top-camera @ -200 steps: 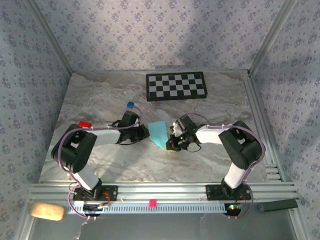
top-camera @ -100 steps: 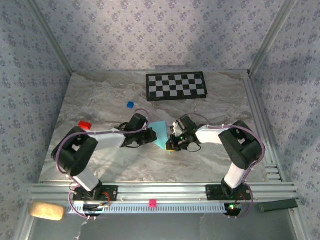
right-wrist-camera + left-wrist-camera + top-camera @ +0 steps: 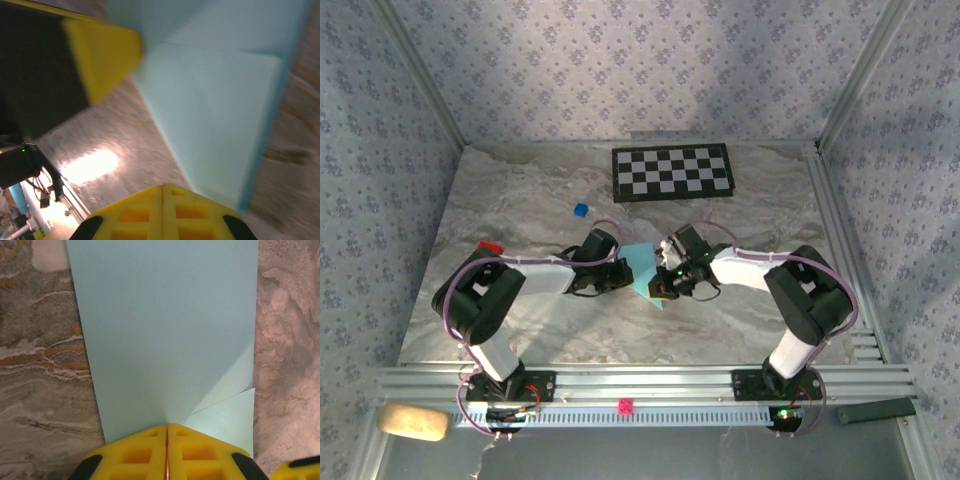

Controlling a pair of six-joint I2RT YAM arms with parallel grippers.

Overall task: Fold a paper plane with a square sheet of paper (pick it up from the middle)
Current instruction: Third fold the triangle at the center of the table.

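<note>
The square sheet of paper (image 3: 642, 268) is light blue and partly folded. It lies flat on the marble table between my two grippers. In the left wrist view the paper (image 3: 165, 325) shows a diagonal fold and a lower flap at the right. My left gripper (image 3: 167, 425) is shut, its tips on the paper's near edge. From above, the left gripper (image 3: 619, 273) sits at the paper's left side and the right gripper (image 3: 661, 281) at its right. The right gripper (image 3: 163, 186) is shut, tips at the edge of the paper (image 3: 215, 100). No paper shows between either pair of jaws.
A black-and-white checkerboard (image 3: 672, 172) lies at the back of the table. A small dark-blue cube (image 3: 581, 210) and a red block (image 3: 490, 246) sit to the left. The left gripper's yellow finger (image 3: 102, 60) stands close in the right wrist view.
My left gripper has moved right, onto the paper's left edge, and its jaws have come fully together. The right gripper has shifted slightly left and stays shut.
</note>
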